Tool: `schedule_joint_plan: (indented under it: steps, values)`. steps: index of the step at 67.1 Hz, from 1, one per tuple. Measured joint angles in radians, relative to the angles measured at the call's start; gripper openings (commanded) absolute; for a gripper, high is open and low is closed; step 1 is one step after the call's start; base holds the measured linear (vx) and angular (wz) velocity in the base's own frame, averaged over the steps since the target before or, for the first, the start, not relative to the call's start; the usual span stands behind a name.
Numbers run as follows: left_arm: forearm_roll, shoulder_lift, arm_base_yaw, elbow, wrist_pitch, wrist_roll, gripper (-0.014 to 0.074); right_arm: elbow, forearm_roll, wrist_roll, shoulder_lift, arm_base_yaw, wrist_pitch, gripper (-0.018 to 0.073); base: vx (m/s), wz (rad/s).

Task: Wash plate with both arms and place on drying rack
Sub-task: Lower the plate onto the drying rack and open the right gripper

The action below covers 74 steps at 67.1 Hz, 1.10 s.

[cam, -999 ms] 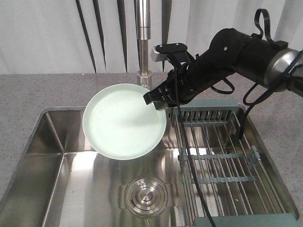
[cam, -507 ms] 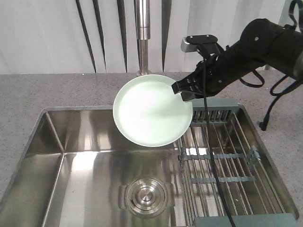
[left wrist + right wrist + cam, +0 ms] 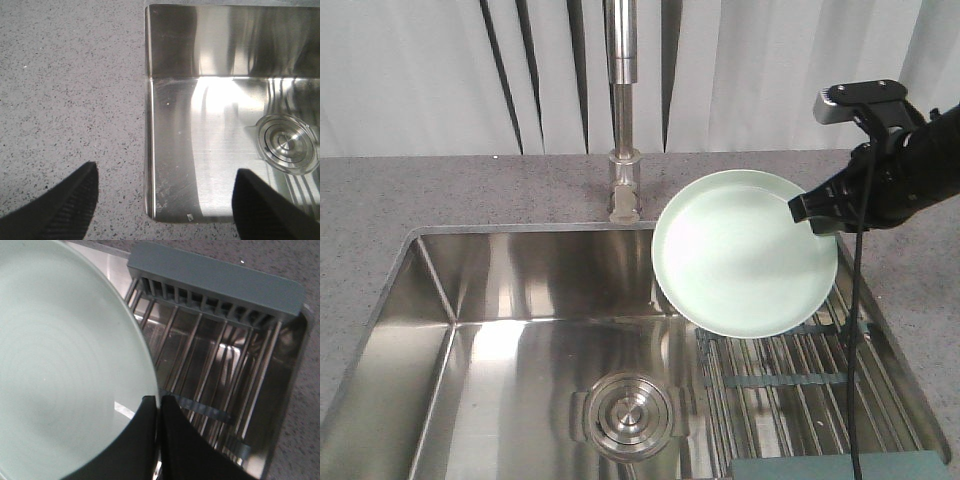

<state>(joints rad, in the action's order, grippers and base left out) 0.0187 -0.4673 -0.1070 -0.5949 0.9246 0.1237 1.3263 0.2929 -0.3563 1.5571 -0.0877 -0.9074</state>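
Clamping the smooth round plate [image 3: 65, 355], black right pincer [image 3: 158, 405].

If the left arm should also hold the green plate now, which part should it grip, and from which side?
Probably the plate by its free rim facing the sink, coming from that side, opposite the right gripper pinching the upper-right rim. The plate hangs tilted over the drying rack, and only its thin rim fits between jaws.

No text, labels or numbers are legible.
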Motion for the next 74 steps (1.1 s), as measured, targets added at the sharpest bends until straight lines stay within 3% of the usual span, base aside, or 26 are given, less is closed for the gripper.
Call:
schedule_joint_plan:
  steps: [31,74]
  values:
    - [0.0,0.0,0.0,0.0,0.0,0.0,0.0515,-0.049,-0.184,0.079,-0.023,0.048,-0.044,-0.0001,0.0,0.0]
    - [0.0,0.0,0.0,0.0,0.0,0.0,0.0515,-0.049,-0.273,0.12,0.177,0.05,-0.023,0.0,0.0,0.0]
